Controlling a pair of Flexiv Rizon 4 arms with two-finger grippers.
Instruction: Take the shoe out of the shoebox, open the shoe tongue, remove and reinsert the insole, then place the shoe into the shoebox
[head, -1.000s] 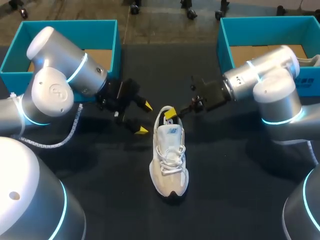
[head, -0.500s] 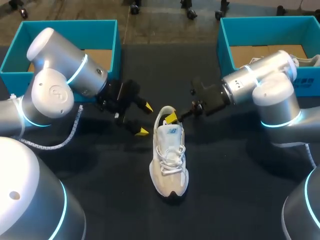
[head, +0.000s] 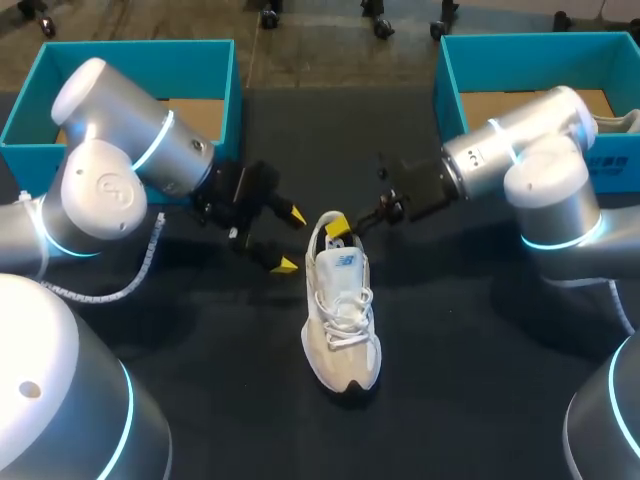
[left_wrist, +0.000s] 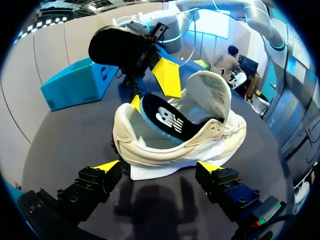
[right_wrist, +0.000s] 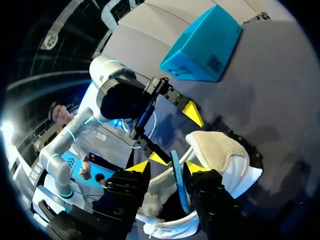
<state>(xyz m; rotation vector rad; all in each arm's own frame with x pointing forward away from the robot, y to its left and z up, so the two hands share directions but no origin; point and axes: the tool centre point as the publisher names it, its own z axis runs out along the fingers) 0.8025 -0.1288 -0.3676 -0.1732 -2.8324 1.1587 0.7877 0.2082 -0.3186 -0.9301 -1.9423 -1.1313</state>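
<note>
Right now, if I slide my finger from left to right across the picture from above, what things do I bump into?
Left blue shoebox → left gripper, its jaws open → white shoe → right blue shoebox.

left end effector (head: 291, 238) open; right arm (head: 520, 150) angled inward

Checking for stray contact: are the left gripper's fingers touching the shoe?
Apart. The head view shows dark table between the left gripper and the shoe.
</note>
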